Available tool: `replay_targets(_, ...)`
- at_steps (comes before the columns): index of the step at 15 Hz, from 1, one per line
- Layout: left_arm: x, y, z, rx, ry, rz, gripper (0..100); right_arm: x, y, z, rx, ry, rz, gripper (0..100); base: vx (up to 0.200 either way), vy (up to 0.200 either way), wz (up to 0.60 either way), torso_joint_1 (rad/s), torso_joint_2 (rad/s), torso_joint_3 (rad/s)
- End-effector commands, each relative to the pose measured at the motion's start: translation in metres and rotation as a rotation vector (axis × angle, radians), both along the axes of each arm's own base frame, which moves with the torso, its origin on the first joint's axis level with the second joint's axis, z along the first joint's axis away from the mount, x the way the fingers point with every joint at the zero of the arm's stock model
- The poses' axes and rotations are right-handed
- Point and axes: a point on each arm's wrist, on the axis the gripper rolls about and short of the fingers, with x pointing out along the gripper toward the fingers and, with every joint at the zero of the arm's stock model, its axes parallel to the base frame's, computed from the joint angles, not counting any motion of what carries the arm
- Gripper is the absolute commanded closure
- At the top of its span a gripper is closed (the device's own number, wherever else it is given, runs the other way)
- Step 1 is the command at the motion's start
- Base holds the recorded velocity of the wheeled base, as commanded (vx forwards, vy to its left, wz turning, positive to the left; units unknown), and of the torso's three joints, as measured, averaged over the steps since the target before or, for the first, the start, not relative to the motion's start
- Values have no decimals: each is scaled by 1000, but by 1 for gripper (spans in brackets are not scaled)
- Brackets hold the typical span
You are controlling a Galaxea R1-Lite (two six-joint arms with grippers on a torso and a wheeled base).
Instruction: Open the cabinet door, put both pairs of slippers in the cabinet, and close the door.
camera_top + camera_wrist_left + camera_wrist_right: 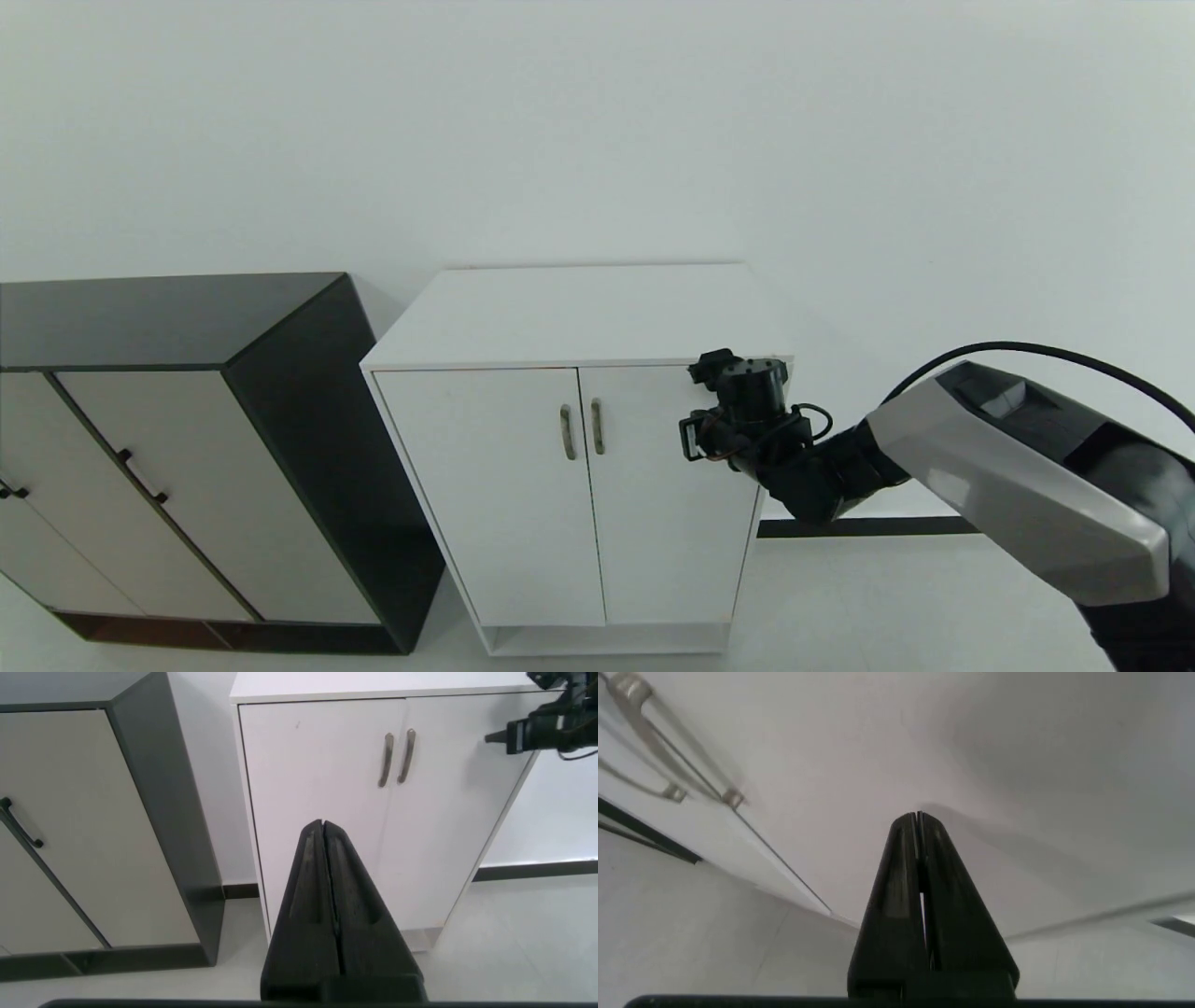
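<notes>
The white cabinet [579, 317] stands against the wall with both doors shut. Its two metal handles [582, 429] sit either side of the centre seam. My right gripper [918, 819] is shut with nothing in it, its tip close to the right door's [663, 523] flat face, to the right of the handles [654, 728]. Its wrist [752, 420] hangs in front of the door's upper right corner. My left gripper [321, 826] is shut and empty, held back from the cabinet and pointing at the left door [318, 775]. The right gripper [547, 728] also appears by the upper right door edge.
A larger dark cabinet [280, 420] with pale doors and black handles stands just left of the white one, a narrow gap between them. Pale floor [887, 607] lies open to the right of the white cabinet, with a dark baseboard [859, 527] along the wall.
</notes>
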Motion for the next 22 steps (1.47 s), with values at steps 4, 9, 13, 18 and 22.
replay_targets(4, 0, 0, 0, 0, 1, 0, 100, -51, -27, 25, 3, -9, 7, 100, 0, 0, 0, 0, 0, 0)
replay_targets(9, 0, 0, 0, 0, 1, 0, 100, -116, -80, 29, -18, 7, -44, 100, 0, 0, 0, 0, 0, 0)
replay_targets(13, 0, 0, 0, -1, 1, 2, 100, -177, -127, 37, -44, 47, -76, 100, 0, 0, 0, 0, 0, 0)
replay_targets(18, 0, 0, 0, -1, 1, 11, 100, -233, -179, 32, -71, 104, -168, 100, 0, 0, 0, 0, 0, 0)
replay_targets(22, 0, 0, 0, -1, 1, 11, 100, -269, -205, 24, -83, 140, -220, 100, 0, 0, 0, 0, 0, 0)
